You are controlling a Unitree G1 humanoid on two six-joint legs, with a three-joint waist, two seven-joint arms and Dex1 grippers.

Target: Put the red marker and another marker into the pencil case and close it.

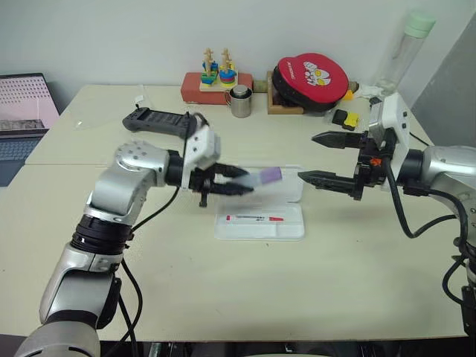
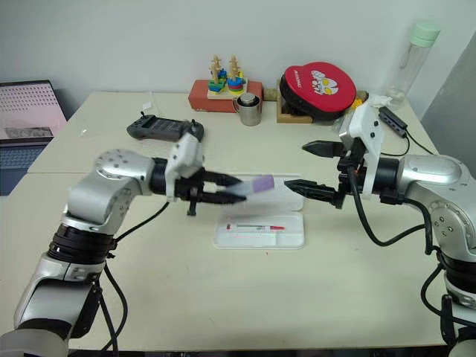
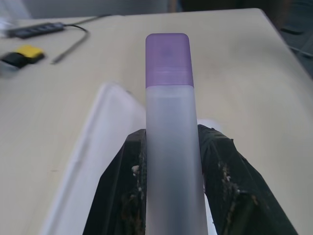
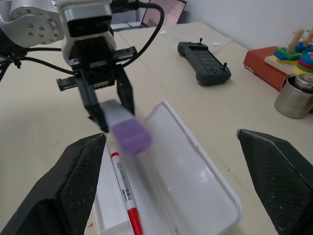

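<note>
A white pencil case (image 1: pixel 259 223) lies open near the middle of a pale tabletop (image 1: pixel 245 290), and everything here is placed by it. Its shallow tray faces the robot, and its lid (image 1: pixel 286 187) is folded back flat on the far side.

The red marker (image 1: pixel 255 219), slim and white with red ends, lies lengthwise in the tray, along the strip nearest the lid.

The robot's left gripper (image 1: pixel 239 181) hangs in the air over the case's left end. Its two black fingers are pinched onto the pale barrel of a thick lilac marker (image 1: pixel 261 178). The marker sticks out past the fingertips, level, with its purple cap (image 3: pixel 168 59) pointing towards the case's right end. It hangs above the lid without touching it. In the left wrist view, one finger presses against each side of the barrel.

The right gripper (image 1: pixel 320 158) hovers beyond the case's right end, above the table. Its fingers are spread wide with nothing between them, and they point back towards the lilac marker.

Behind the case, further from the robot, a black handheld controller (image 1: pixel 160 121) lies on the table to the left. At the table's far edge stand a steel cup (image 1: pixel 239 102), a red box (image 1: pixel 212 87) topped with a colourful stacking toy, and a round red pad (image 1: pixel 312 80). A laptop (image 1: pixel 24 111) sits beyond the far left corner.
</note>
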